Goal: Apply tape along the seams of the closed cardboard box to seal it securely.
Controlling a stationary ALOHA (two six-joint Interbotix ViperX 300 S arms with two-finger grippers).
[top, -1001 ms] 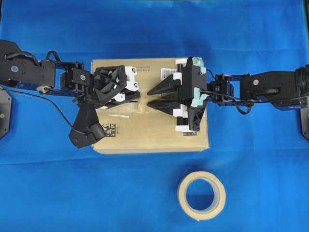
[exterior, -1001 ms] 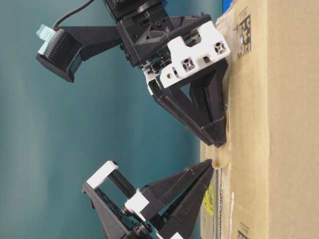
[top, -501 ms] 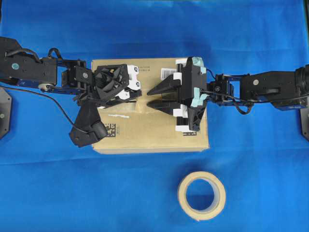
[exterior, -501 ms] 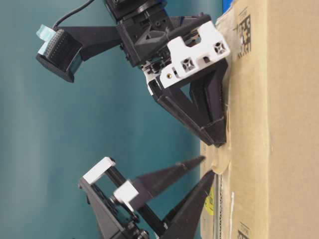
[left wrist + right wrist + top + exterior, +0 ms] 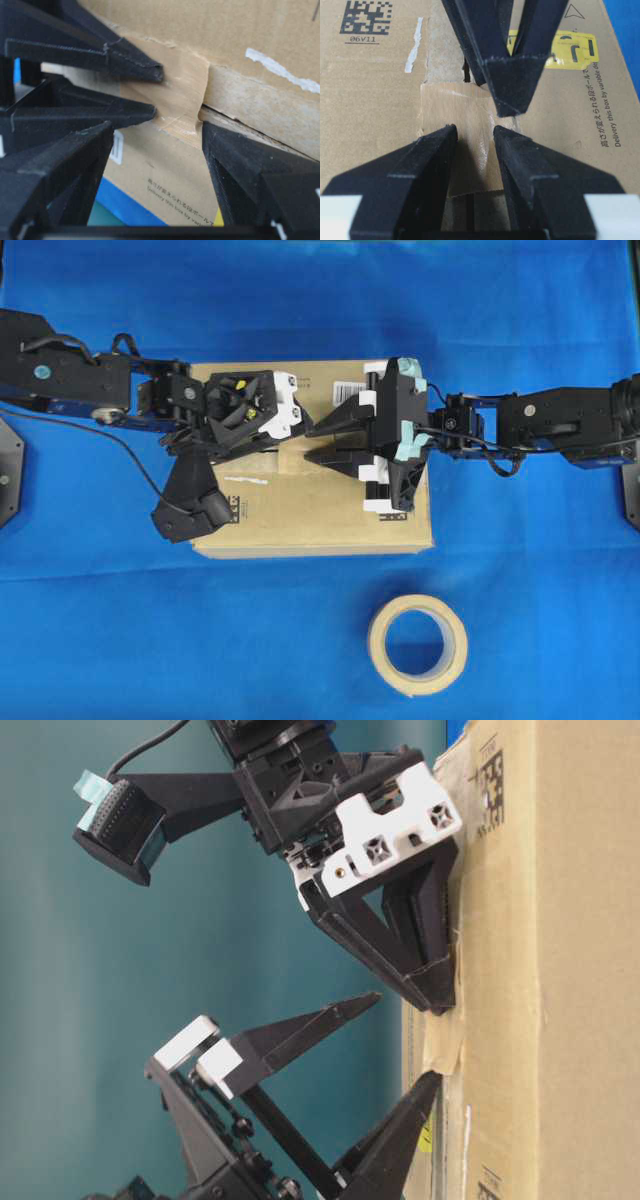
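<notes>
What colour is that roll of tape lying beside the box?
Pale beige roll of tape, clearest in the overhead view.

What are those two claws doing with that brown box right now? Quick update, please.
Left gripper open, one finger lifted off. Right gripper open, tips resting on the tape. Tape lies across the seam on the cardboard box. Nothing in the way.

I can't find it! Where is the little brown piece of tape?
From overhead, the tape lies on top of the cardboard box, near its middle, between the left gripper and right gripper.
</notes>
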